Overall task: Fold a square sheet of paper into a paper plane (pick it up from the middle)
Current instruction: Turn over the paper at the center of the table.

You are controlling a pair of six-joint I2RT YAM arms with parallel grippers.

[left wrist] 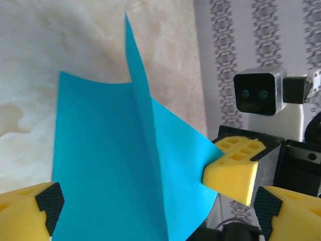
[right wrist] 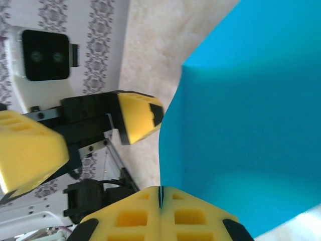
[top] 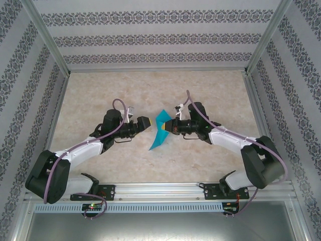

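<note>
The teal-blue sheet of paper [top: 160, 133] hangs off the table between the two arms, folded along a centre crease with one sharp tip pointing down-left. My right gripper [top: 171, 125] is shut on its right edge. In the right wrist view the yellow pads [right wrist: 190, 216] meet on the thin paper edge [right wrist: 161, 193], and the sheet [right wrist: 251, 120] spreads up and right. My left gripper [top: 145, 122] stands wide open just left of the sheet. In the left wrist view its fingertips [left wrist: 30, 211] flank the creased paper [left wrist: 110, 160] without touching it, and the right gripper's finger [left wrist: 231, 168] pinches the corner.
The beige marbled tabletop [top: 150, 90] lies below, boxed in by patterned walls [top: 150, 37] at the back and sides. A metal rail [top: 165, 191] with the arm bases runs along the near edge.
</note>
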